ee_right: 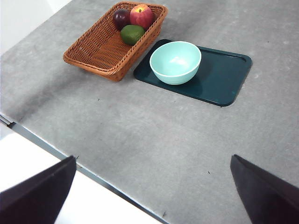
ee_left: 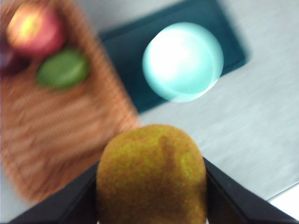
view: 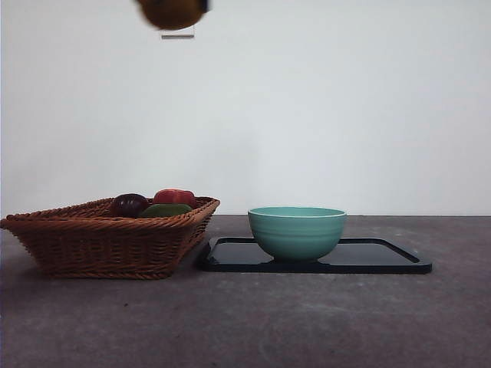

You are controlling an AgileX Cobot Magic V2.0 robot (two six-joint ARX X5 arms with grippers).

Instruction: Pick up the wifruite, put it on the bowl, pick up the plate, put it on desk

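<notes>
The left gripper (ee_left: pixel 152 186), clamped on the orange-brown oval wifruite (ee_left: pixel 152 175), hangs high; centre it over the ridged mint-teal ceramic bowl (view: pixel 297 230), lower gently before releasing; right gripper (ee_right: pixel 152 186) waits agape, empty

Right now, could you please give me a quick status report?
Left hand shut on the brown-green fuzzy oval fruit, high above the table. Right hand open, waiting. Mint-teal ridged bowl empty on the dark tray. Path clear.

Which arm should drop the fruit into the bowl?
Left. Its gripper is already shut on the wifruite, high above the table. The right gripper is open, holding nothing, back at the desk edge.
</notes>
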